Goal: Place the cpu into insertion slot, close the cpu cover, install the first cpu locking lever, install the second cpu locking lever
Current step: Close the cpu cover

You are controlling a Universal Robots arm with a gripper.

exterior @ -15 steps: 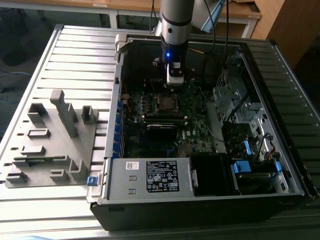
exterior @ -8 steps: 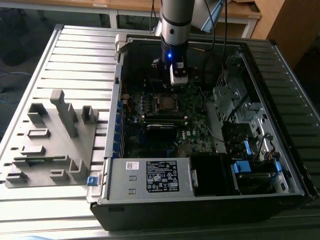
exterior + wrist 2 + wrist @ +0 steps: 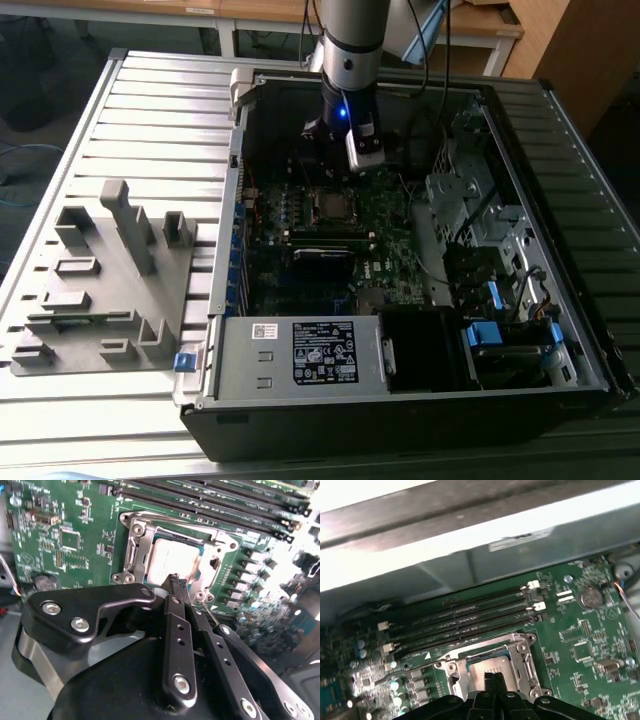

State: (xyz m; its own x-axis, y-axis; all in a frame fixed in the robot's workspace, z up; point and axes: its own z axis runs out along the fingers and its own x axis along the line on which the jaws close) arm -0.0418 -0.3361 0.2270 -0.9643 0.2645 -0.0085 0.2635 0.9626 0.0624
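The cpu [image 3: 175,560] lies flat in the insertion slot [image 3: 131,555] on the green board, its grey-silver top facing up. The silver cpu cover [image 3: 221,544] lies down around it, and the chip shows through its window. My gripper [image 3: 177,582] is shut with nothing between its black fingers, and its tip is at the socket's edge, just over the cover's rim. A thin metal lever rod [image 3: 209,614] runs beside the fingers. In the first wrist view the fingertips [image 3: 489,679] overlap the socket frame [image 3: 522,655]. In the exterior view the gripper [image 3: 332,165] hangs just above the socket [image 3: 330,207].
Long black memory slots [image 3: 465,625] run next to the socket. The open computer case has a metal wall [image 3: 240,160] on the exterior view's left, a power supply [image 3: 300,350] in front, and drive bays and cables [image 3: 490,250] on the right. A grey fixture [image 3: 100,270] sits outside the case.
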